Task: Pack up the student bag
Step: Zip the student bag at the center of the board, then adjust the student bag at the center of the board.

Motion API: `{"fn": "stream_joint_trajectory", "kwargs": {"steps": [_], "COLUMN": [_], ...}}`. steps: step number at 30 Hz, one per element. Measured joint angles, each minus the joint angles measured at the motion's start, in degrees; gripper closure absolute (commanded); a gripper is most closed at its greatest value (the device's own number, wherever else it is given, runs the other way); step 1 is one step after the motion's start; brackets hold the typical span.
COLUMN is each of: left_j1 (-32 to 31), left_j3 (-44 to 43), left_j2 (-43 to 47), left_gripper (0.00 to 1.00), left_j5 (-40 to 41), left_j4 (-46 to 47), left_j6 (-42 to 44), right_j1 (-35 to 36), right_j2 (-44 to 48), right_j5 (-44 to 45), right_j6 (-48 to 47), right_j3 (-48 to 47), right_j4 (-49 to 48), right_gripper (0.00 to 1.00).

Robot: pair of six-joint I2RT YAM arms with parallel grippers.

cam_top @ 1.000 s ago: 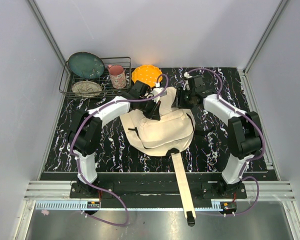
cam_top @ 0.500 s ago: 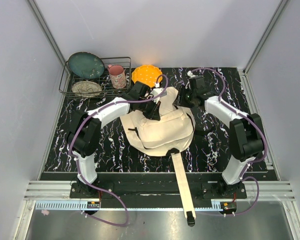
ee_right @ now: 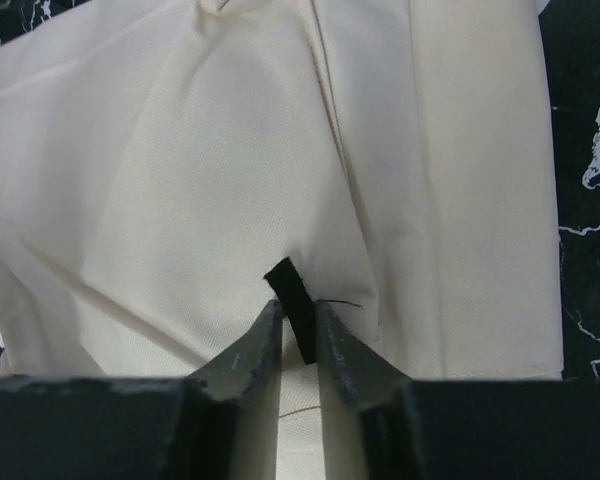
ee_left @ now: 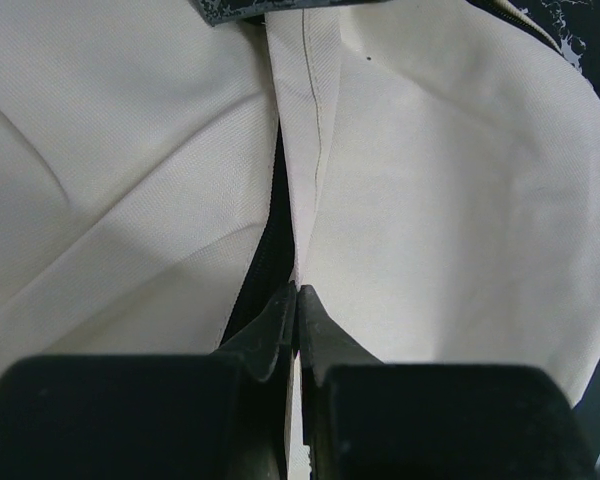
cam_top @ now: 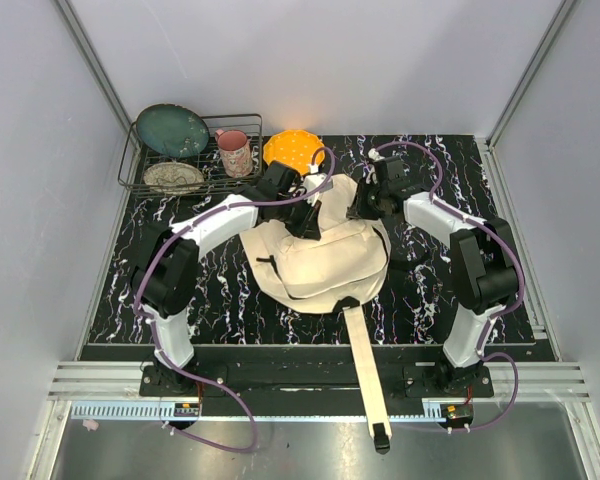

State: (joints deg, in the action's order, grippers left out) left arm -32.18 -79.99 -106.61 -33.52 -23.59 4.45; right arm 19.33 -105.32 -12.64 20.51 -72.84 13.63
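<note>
Both at student bag far edge: left hand clenches fold, right hand grasps black tab.

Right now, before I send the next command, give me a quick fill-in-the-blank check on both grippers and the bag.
1. The left gripper is ___ on a fold of the student bag.
2. Between the fingers of the right gripper sits a small ___ tab.
3. The bag's long strap hangs over the ___ edge of the table.

Missing words: shut; black; near.
</note>
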Motion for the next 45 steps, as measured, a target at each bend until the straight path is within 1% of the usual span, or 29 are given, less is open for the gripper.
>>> {"fn": "stream_joint_trajectory", "kwargs": {"steps": [1,2,7,14,21,28,29,30,31,32,33,34,35,39,41,45], "left_j1": [0.0,0.0,-0.2,-0.5,-0.6,-0.3,-0.3,-0.2,-0.1,0.0,0.1,0.3,0.5,1.4,2.0,2.9], "left_j3": [0.0,0.0,0.0,2.2,6.1,6.1,6.0,5.8,5.7,5.4,5.3,5.3,4.8,-1.0,-5.2,-8.5], "left_j2": [0.3,0.5,1.8,4.0,8.5,10.3,10.3,10.3,10.3,10.3,10.3,10.5,10.6,10.3,10.1,10.0], "left_gripper": [1.0,1.0,1.0,1.0,1.0,1.0,1.0,1.0,1.0,1.0,1.0,1.0,1.0,1.0,1.0,1.0], "left_j5": [0.0,0.0,0.1,0.2,1.5,1.9,1.9,1.9,1.9,1.9,1.8,1.8,1.8,1.8,1.8,0.5], "left_j4": [-0.1,-0.3,-0.9,-0.3,2.1,2.5,2.5,2.5,2.6,2.5,2.2,1.8,0.9,-4.4,-6.5,-7.4], "left_j6": [0.0,0.0,0.0,0.0,-0.6,-2.9,-3.3,-3.7,-4.1,-4.6,-5.1,-5.6,-6.0,-7.5,-8.1,-11.0], "right_j1": [0.0,0.0,0.0,0.1,0.0,-0.3,-0.5,-0.7,-0.9,-1.2,-1.7,-2.7,-4.1,-10.4,-12.1,-12.5], "right_j2": [0.0,0.0,-0.1,-0.1,0.3,2.9,3.2,3.4,3.6,3.7,3.8,4.0,4.1,5.9,8.1,15.5], "right_j5": [0.0,0.1,1.8,7.6,7.0,6.9,6.8,6.6,6.4,6.3,6.5,6.4,6.1,5.0,5.1,5.0], "right_j6": [-0.2,-0.3,-0.2,-0.1,1.5,2.4,2.5,2.6,2.9,3.1,3.5,3.8,4.0,5.6,6.1,6.5], "right_j3": [0.0,0.0,0.0,-0.9,-0.9,-0.9,-0.9,-0.9,-0.9,-0.9,-0.9,-0.9,-0.9,-1.2,-1.4,-1.1], "right_j4": [0.0,0.0,0.1,1.7,2.9,2.9,2.9,2.9,2.9,2.9,2.9,3.0,3.0,4.8,6.0,6.8], "right_gripper": [0.98,1.0,1.0,1.0,1.0,1.0,0.97,0.87,0.65,0.49,0.38,0.34,0.27,0.13,0.12,0.1]}}
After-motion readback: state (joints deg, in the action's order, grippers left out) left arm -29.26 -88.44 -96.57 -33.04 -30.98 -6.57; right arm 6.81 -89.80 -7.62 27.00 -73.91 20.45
